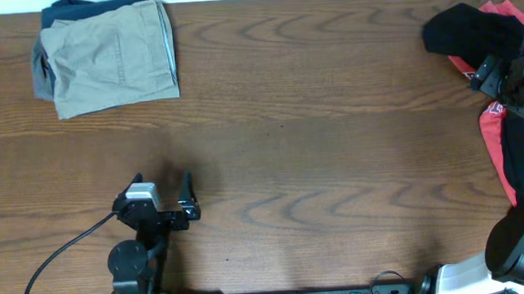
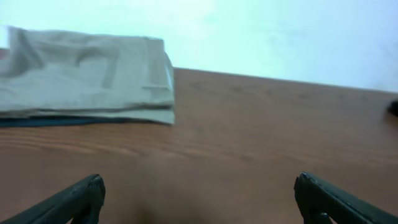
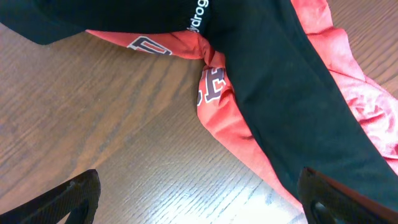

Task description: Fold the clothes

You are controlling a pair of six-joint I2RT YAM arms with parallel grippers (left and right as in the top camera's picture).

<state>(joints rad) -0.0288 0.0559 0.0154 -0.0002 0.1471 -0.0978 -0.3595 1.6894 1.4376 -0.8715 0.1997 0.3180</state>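
Observation:
The clothes, folded light khaki shorts (image 1: pixel 106 56), lie at the table's far left corner on top of a dark navy garment (image 1: pixel 89 7). The left wrist view shows the khaki shorts (image 2: pixel 87 74) with a navy edge (image 2: pixel 50 121) beneath them. My left gripper (image 1: pixel 190 195) is open and empty near the front left, well short of that stack, and in its own view the left gripper (image 2: pixel 199 199) has only bare wood between its fingers. At the right edge, my right gripper (image 1: pixel 487 77) hovers open over a black garment (image 3: pixel 280 93) and a red garment (image 3: pixel 224 112), gripping neither.
The black garment (image 1: pixel 469 29) and red garment (image 1: pixel 491 133) are piled loosely at the far right edge, partly under the right arm. A black cable (image 1: pixel 59 260) trails from the left arm toward the front left. The wooden table (image 1: pixel 318 162) spans the view.

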